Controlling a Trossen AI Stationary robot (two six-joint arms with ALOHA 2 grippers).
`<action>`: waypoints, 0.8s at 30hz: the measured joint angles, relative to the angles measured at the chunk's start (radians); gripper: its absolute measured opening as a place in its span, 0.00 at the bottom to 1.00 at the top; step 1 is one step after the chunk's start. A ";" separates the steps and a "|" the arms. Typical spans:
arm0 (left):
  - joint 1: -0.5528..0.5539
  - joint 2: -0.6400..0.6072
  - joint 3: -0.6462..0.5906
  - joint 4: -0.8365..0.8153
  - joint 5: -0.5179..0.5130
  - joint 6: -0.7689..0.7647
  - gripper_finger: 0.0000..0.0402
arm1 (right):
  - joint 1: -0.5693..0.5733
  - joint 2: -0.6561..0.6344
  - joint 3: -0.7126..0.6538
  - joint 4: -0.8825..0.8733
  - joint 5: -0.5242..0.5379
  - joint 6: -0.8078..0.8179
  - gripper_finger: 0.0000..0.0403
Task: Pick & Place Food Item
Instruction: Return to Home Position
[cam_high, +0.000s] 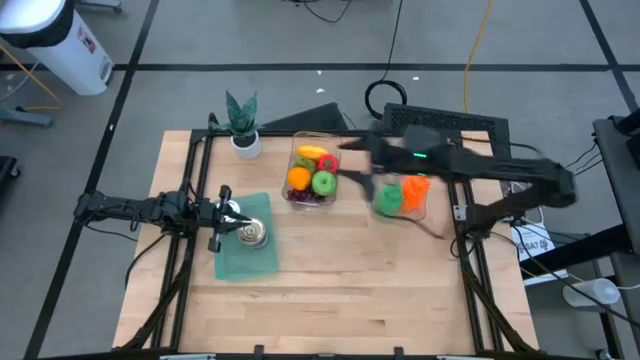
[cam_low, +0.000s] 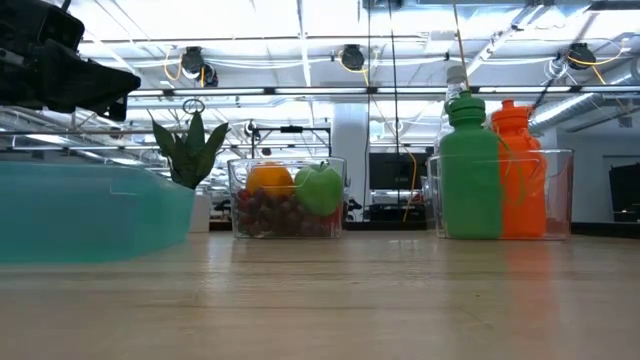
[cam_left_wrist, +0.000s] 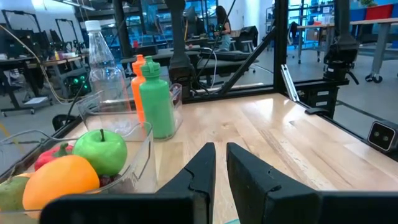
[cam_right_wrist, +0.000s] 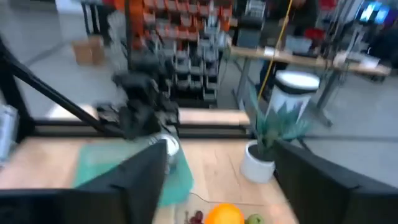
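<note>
A clear box (cam_high: 312, 172) at the table's middle back holds fruit: an orange (cam_high: 298, 177), a green apple (cam_high: 323, 183), a red piece and dark grapes. It also shows in the low view (cam_low: 287, 197) and the left wrist view (cam_left_wrist: 102, 149). My right gripper (cam_high: 346, 161) sweeps fast, open, at the box's right side, above it; its wrist view (cam_right_wrist: 233, 186) looks across the table over the orange (cam_right_wrist: 224, 214). My left gripper (cam_high: 222, 212) is shut and empty (cam_left_wrist: 221, 162) above a teal plate (cam_high: 240, 250) that carries a small shiny metal thing (cam_high: 252, 233).
A clear bin (cam_high: 402, 196) right of the fruit box holds a green bottle (cam_low: 470, 170), an orange bottle (cam_low: 518, 170) and a clear bottle (cam_left_wrist: 102, 68). A small potted plant (cam_high: 243, 125) stands at the back left. Bare wood lies along the near side (cam_high: 340, 290).
</note>
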 joint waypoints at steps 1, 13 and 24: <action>0.000 0.000 0.000 0.000 0.000 0.000 0.13 | 0.027 -0.066 -0.021 -0.020 0.022 0.003 0.64; 0.000 0.000 0.000 0.000 0.000 0.000 0.13 | 0.429 -0.829 -0.632 0.063 0.237 0.024 0.04; 0.000 0.000 0.000 0.000 0.000 0.000 0.13 | 0.448 -1.047 -1.002 0.228 0.200 0.022 0.00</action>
